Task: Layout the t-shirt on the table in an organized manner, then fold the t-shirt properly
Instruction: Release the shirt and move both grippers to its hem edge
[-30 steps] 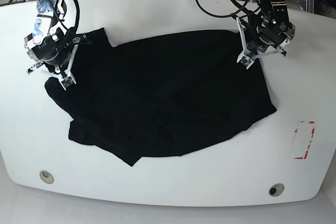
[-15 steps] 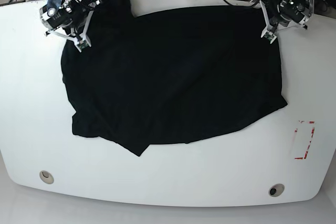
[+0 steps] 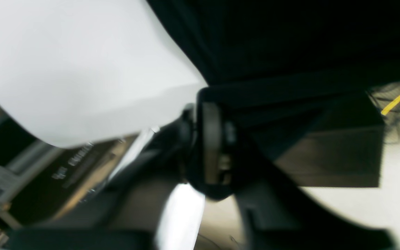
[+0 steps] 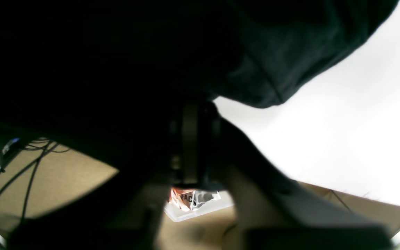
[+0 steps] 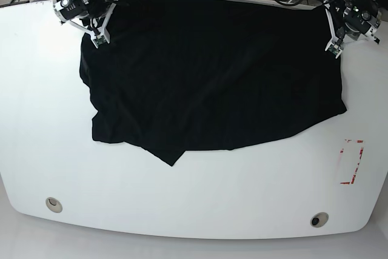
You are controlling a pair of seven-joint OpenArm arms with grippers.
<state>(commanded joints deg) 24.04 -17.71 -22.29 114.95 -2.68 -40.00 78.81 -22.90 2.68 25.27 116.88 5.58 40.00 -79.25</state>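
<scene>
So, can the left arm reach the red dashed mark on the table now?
Probably yes, but not freely: the left gripper is shut on the t-shirt. The red dashed mark lies bare on its side, nothing between.

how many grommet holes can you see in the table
2. One grommet hole sits near the table's front edge on the base view's left, the other on its right. The t-shirt could hide more.

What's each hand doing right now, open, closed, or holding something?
Left hand: closed on the t-shirt's far corner.
Right hand: closed on the t-shirt's other far corner.
</scene>
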